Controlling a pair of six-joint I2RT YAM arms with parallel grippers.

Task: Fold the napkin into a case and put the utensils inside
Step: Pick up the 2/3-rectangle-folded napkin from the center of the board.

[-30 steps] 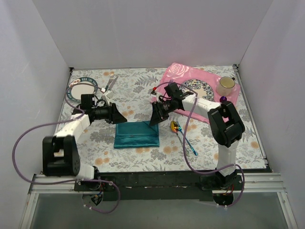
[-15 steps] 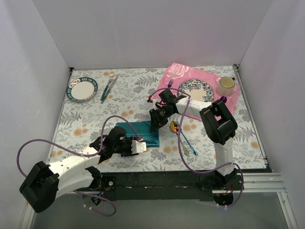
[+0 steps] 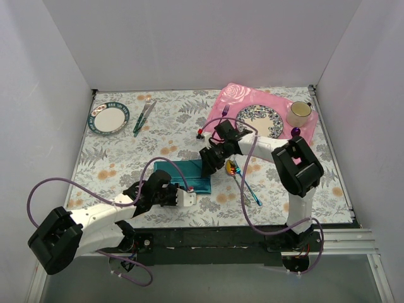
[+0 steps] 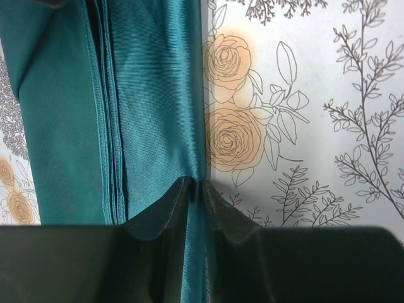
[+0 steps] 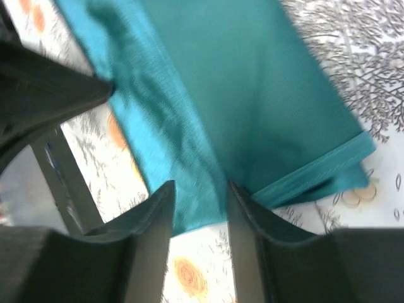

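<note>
the folded napkin (image 3: pixel 182 170) lay on the floral table (image 3: pixel 126 158), near its front middle. the left gripper (image 4: pixel 196 184) was clenched on the napkin's long edge, its jaws almost meeting over the cloth. the right gripper (image 5: pixel 199 189) was released, jaws apart over the napkin's other side. the utensils (image 3: pixel 232 167) lay just to the right, on the table.
</note>
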